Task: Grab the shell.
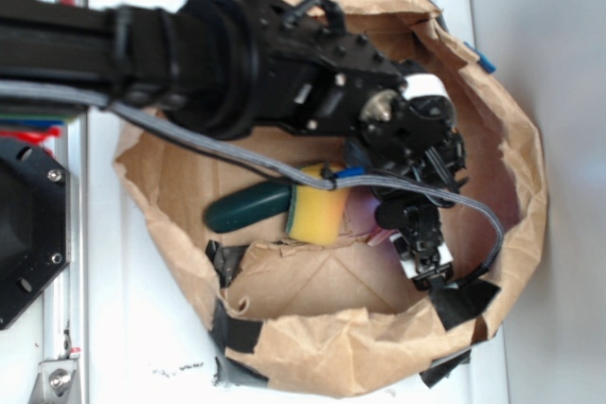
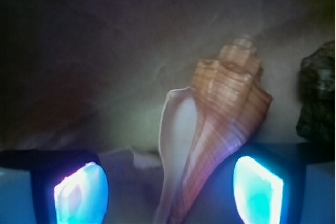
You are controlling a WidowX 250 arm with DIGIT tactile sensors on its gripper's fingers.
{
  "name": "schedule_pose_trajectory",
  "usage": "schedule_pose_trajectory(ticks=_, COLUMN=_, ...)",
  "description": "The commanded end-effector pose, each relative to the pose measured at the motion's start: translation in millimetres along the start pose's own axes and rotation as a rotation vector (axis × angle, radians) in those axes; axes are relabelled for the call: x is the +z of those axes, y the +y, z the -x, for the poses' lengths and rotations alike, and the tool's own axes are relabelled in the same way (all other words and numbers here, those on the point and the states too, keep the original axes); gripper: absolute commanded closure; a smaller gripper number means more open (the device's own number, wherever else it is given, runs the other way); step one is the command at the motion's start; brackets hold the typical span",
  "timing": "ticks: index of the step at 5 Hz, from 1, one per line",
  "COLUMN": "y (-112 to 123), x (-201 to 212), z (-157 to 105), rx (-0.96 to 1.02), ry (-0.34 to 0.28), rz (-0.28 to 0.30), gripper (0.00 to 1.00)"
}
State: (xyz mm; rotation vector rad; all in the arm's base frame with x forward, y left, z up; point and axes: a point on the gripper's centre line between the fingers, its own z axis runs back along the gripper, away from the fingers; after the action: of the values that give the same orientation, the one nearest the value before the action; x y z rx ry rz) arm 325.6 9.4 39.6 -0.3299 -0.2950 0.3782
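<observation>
Low in the wrist view's centre, the shell [image 2: 220,124] is straddled by the gripper [image 2: 170,190], its jaws apart; the right pad nearly touches. Centring before closing is advised, clear of the rock [image 2: 317,98] at right.

No text, label, brand, number or sign could be read in either the exterior or the wrist view.

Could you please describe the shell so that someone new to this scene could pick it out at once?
Look inside the brown paper bag, under the robot's claw. Between its two glowing fingers lies the shell: spindle-shaped, tan-orange, with a ridged spiral top and pale opening. The lumpy dark rock beside it has neither ridges nor a point.
</observation>
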Motion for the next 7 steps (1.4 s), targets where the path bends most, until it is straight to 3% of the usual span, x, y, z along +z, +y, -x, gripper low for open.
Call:
schedule_pose_trajectory(ticks=1, y=-9.6, x=-12.4, z=-9.8, rx=-0.028, ry=-0.013, rz=-0.045, gripper=1.00)
schedule_pose_trajectory(ticks=4, y=-6.7, x=-6.3, z=-7.3, rx=-0.048, ry=-0.030, rz=-0.038, gripper=1.00)
schedule_pose_trajectory(ticks=5, y=-10.0, x=5.3, z=-2.5, rx=-0.060, ry=-0.011, rz=-0.012, gripper=1.00)
schedule_pose_trajectory(ticks=7, y=-27.7, x=76.5, z=27.2, rx=-0.159, ry=0.085, rz=0.158, gripper=1.00)
